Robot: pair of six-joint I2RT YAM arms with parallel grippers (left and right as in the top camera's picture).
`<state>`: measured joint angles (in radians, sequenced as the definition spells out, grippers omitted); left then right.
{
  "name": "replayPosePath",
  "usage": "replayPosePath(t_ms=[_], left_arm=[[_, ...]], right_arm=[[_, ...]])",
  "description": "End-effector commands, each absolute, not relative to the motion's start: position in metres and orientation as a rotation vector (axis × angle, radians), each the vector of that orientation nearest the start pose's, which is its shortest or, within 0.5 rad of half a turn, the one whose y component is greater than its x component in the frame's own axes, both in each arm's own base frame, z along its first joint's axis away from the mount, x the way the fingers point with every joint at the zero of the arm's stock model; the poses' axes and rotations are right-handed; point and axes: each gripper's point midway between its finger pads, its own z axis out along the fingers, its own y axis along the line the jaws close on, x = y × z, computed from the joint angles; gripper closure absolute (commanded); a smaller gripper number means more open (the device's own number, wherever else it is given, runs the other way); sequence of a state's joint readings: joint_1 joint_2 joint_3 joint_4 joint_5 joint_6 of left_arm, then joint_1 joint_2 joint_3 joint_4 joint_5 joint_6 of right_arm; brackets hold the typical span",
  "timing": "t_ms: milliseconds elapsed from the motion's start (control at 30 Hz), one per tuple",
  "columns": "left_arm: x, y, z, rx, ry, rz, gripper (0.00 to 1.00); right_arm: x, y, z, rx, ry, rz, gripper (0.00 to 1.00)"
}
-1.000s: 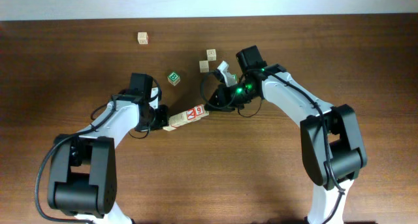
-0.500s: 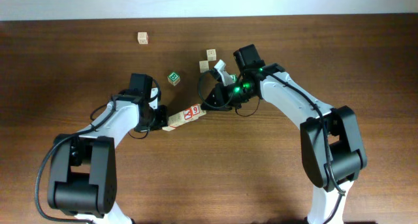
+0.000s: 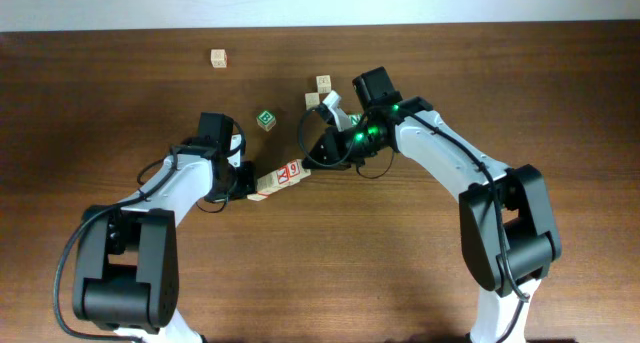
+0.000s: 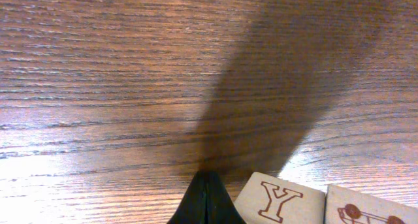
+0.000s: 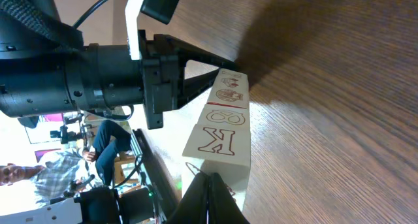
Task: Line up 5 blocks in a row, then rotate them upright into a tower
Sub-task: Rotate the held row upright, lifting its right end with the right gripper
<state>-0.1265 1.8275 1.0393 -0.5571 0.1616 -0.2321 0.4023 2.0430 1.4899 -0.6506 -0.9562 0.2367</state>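
Row: blocks (image 3: 281, 179) lie end to end, their long axis slanting between both grippers.
Left gripper (image 3: 246, 182): jaws closed, empty, just beside the row's Y block (image 4: 281, 199) end.
Right gripper (image 3: 311, 161): jaws closed, empty, at the row's K block (image 5: 219, 140) end.
Nearer arm: neither, judging by position; each tip sits at its own end.

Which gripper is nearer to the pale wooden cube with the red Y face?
Left. The left gripper, shut, has its tip right beside the Y cube. The right gripper, also shut, is at the opposite end of the cube row, by the K cube.
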Motion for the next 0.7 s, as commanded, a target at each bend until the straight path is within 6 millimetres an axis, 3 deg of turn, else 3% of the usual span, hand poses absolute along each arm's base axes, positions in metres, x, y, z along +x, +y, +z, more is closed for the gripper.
replayPosePath(t_ms=[0,667], left_arm=[[0.3446,-0.1285,0.0124,-0.043,2.914,-0.654,1.0],[0.3443,-0.1294,0.0124,-0.05,2.915,-0.655,1.0]], right_arm=[[0.3068,0.3413,0.0869,-0.628,2.781,1.513,0.96],[0.3119,0.3373,0.079,-0.582,2.822,1.427,0.95]])
